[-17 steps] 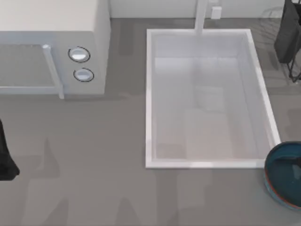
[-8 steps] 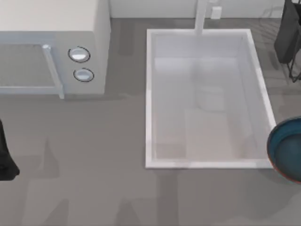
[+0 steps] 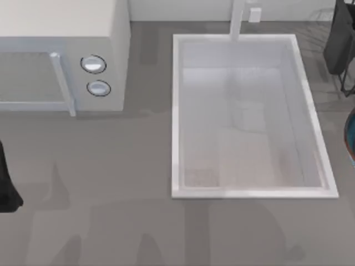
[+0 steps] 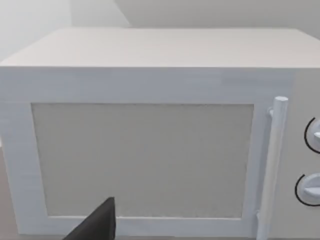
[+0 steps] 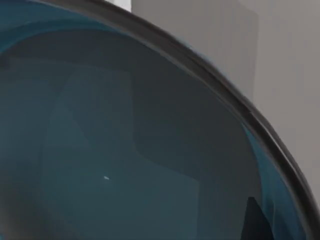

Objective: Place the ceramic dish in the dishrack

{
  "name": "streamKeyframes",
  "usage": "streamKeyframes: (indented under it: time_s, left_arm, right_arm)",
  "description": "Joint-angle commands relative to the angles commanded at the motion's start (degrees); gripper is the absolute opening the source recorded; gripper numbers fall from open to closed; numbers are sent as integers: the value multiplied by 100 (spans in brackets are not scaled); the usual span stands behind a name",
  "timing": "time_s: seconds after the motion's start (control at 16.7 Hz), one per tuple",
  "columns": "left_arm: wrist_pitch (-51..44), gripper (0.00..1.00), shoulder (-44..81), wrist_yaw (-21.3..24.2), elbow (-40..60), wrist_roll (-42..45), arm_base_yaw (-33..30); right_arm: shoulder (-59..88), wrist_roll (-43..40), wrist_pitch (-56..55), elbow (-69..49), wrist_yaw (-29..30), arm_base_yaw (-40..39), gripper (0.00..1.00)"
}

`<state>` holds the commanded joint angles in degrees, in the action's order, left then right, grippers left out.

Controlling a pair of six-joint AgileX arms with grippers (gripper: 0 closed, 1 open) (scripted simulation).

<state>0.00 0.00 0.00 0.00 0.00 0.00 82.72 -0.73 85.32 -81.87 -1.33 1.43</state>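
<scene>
A sliver of the ceramic dish [image 3: 351, 137] shows at the table's right edge, deep blue with a reddish rim, beside the sink and below the dishrack [image 3: 339, 44]. The rack is thin wire with a dark grey slab at the back right corner. In the right wrist view the dish's mottled teal inside [image 5: 115, 150] and dark rim are very close. One dark fingertip [image 5: 254, 221] of my right gripper sits inside the rim, gripping the dish. My left arm [image 3: 6, 185] is parked at the table's left edge.
A white rectangular sink [image 3: 176, 111] takes up the middle right, with a faucet [image 3: 237, 19] at its back. A white microwave [image 3: 61, 55] stands at the back left, facing my left wrist camera [image 4: 150, 150]. Bare grey counter runs along the front.
The dish has moved up the right side and farther right, from the sink's front right corner to almost out of the top view. The left arm has not moved.
</scene>
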Motion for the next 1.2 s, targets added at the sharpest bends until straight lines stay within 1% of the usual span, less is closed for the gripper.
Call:
streamKeyframes:
  time_s: [0.12, 0.42, 0.6, 0.84, 1.2]
  left_arm:
    - [0, 100, 0, 0, 0, 0, 0]
    - [0, 100, 0, 0, 0, 0, 0]
    - [0, 100, 0, 0, 0, 0, 0]
    - [0, 100, 0, 0, 0, 0, 0]
    - [0, 100, 0, 0, 0, 0, 0]
  right_arm:
    - [-72, -3, 182, -181, 1, 4, 0]
    - [-59, 5, 168, -172, -7, -13, 0]
    - [-187, 24, -183, -103, -184, 183, 0]
    - [-567, 55, -1400, 158, -755, 781, 0]
    - [-1377, 109, -4437, 838, -1958, 2027, 0]
